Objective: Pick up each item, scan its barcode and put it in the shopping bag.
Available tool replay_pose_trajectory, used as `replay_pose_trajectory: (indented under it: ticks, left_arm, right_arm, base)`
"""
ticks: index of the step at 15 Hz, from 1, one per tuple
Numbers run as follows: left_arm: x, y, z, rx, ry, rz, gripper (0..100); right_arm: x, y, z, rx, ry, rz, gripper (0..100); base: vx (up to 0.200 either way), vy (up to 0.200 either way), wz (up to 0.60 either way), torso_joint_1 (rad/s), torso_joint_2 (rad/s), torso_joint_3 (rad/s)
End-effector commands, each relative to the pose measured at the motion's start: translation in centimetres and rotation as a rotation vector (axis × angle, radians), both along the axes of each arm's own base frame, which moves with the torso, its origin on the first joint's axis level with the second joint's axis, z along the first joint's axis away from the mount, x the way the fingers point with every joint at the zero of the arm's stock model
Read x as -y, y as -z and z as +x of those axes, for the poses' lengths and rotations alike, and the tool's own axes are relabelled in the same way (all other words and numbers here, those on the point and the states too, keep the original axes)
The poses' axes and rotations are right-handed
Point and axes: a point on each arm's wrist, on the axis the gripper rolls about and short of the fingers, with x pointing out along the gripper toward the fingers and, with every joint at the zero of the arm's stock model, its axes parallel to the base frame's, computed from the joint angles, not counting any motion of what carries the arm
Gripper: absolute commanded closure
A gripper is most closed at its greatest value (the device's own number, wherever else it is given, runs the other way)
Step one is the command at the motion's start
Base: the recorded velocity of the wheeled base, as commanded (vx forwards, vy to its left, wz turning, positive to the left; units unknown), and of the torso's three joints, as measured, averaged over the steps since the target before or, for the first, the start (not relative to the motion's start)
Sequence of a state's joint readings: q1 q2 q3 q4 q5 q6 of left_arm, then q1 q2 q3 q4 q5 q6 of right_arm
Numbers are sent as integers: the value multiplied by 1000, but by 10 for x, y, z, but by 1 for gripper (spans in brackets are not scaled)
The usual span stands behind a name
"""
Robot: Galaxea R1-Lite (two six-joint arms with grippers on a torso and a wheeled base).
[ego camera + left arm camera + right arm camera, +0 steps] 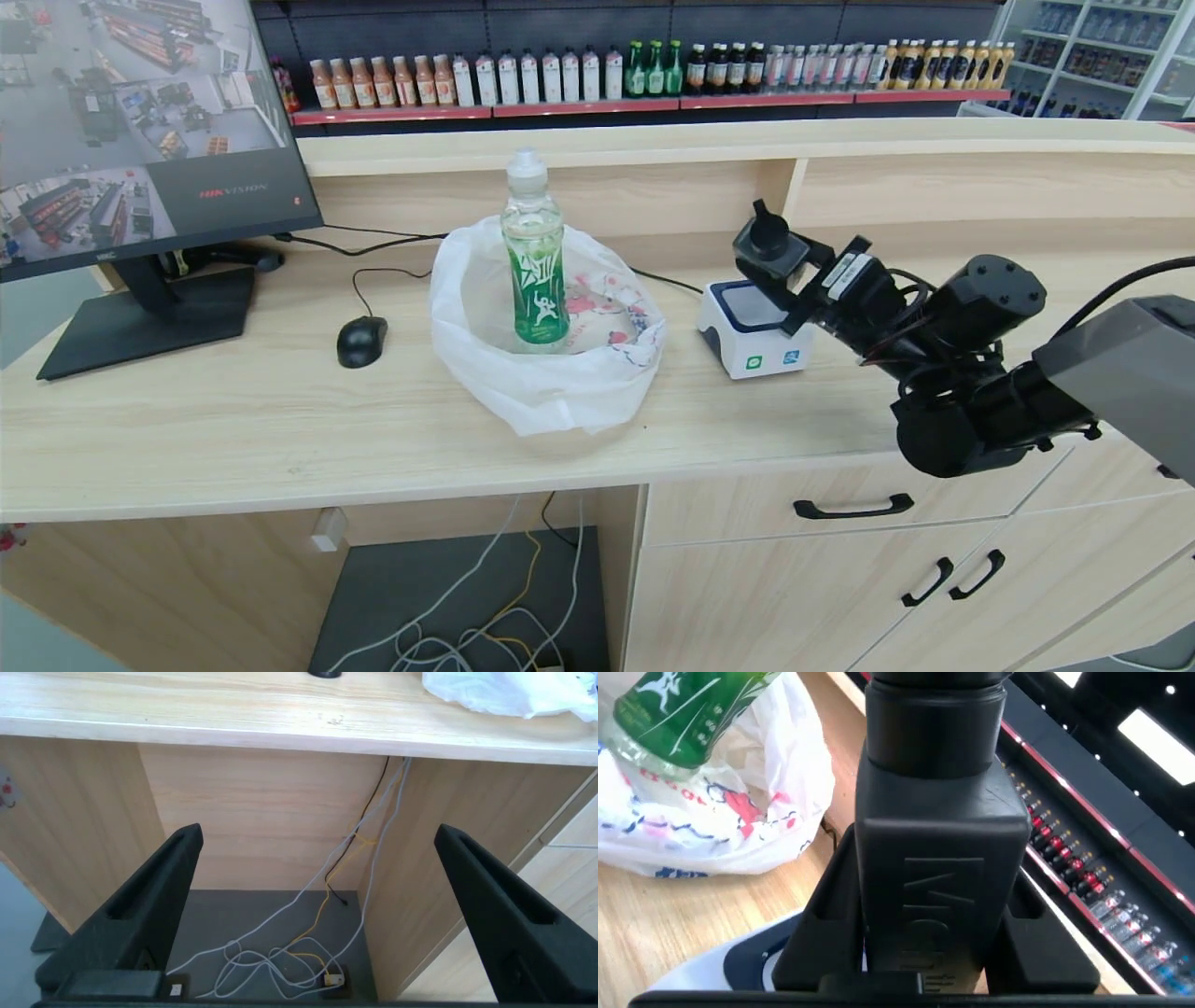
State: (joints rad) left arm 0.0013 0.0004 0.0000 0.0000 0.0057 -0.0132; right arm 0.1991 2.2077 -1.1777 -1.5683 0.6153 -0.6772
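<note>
Right gripper (801, 280) is clamped on a black square-bodied plastic container with a round cap (929, 831), held tilted just above the white box scanner with the dark blue top (752, 331). It is near the glass but not touching, as far as I can tell. The left gripper (318, 840) has its jaws wide apart and holds nothing, just above the height of the light wooden counter (234, 709), in front of its edge.

The clear plastic bottle with a green label and white cap (535, 271) stands upright inside the white plastic shopping bag (523, 383), beside the scanner. That item looks done.

Progress is roughly midway: one item is bagged and the black one is at the scan step. It has yet to go into the bag.
</note>
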Motion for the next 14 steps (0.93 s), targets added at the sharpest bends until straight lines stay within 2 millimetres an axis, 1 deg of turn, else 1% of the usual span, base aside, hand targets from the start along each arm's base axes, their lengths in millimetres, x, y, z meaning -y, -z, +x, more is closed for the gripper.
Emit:
replay_pose_trajectory:
  ticks: [1, 5, 7, 8, 9, 11, 13, 14]
  left_arm:
    - [0, 0, 0, 0, -1, -1, 0]
    - [0, 0, 0, 0, -1, -1, 0]
    - [0, 0, 0, 0, -1, 1, 0]
    - [0, 0, 0, 0, -1, -1, 0]
    - [0, 0, 0, 0, -1, 1, 0]
    - [0, 0, 0, 0, -1, -1, 0]
    - [0, 0, 0, 0, -1, 1, 0]
    - [0, 0, 0, 0, -1, 1, 0]
  right_arm:
    - [0, -25, -23, 22, 17, 40, 100]
    - [8, -41, -58, -46, 17, 104, 100]
    - [12, -44, -77, -108, 15, 153, 100]
    - [13, -44, -83, -128, 12, 165, 100]
    - [17, -44, -98, -184, 24, 218, 100]
    - [20, -43, -120, -263, 61, 315, 100]
    - [12, -33, -137, -382, 62, 426, 100]
    - [7, -31, -141, -418, 61, 475, 100]
  base:
    - [0, 0, 0, 0, 0, 0]
    - [0, 0, 0, 0, 0, 0]
    - [0, 0, 0, 0, 0, 0]
    - [0, 0, 0, 0, 0, 0]
    - [0, 0, 0, 0, 0, 0]
    - [0, 0, 0, 0, 0, 0]
    - [0, 0, 0, 0, 0, 0]
    - [0, 0, 0, 0, 0, 0]
